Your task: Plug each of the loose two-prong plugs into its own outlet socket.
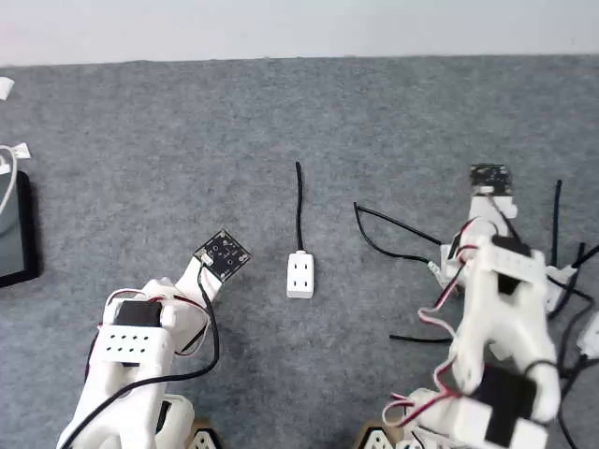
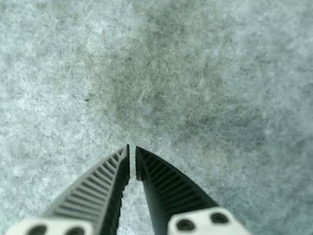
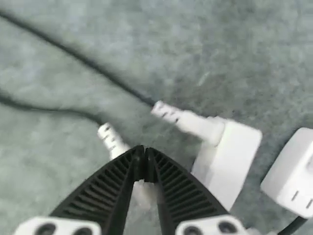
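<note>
While the left fingers are shut on nothing and the right fingers sit shut over a loose plug near the bench right edge, the mid-bench outlet socket lies empty; one plug already looks seated in the outlet by the right fingers.

Left end effector closed over bare grey felt

The left end effector points down at the table, whose surface is a grey, felt-like covering with a fuzzy, mottled texture. Its two dark fingers are ribbed along their inner faces and taper to narrow tips that come together, with a thin pale sliver of the covering showing between them. Each finger widens toward a white mount with round screw holes. A darker, shadowed patch spreads across the felt past the tips, and a tiny dark speck lies off to one side, well apart from the fingers.
</note>
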Robot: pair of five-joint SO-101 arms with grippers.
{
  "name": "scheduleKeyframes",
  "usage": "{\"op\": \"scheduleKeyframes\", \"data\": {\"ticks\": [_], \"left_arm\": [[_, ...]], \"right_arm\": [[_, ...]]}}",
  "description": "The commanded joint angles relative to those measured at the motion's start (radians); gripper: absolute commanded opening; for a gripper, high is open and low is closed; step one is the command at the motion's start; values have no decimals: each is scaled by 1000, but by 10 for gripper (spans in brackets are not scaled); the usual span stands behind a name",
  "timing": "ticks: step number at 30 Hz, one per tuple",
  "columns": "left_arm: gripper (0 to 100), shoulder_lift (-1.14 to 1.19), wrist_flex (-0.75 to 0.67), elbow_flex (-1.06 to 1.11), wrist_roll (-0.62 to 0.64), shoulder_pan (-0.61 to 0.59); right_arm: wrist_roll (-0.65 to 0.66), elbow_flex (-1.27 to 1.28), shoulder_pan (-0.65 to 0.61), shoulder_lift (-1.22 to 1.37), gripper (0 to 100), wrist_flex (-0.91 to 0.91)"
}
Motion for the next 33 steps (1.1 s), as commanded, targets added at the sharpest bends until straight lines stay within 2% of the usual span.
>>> {"op": "scheduleKeyframes", "data": {"ticks": [1,33], "left_arm": [[13,-12,-15,-13,-5,-3],[13,-12,-17,-13,-5,-2]], "right_arm": [[-8,-95,15,50,9,-15],[181,-69,-130,68,9,94]]}}
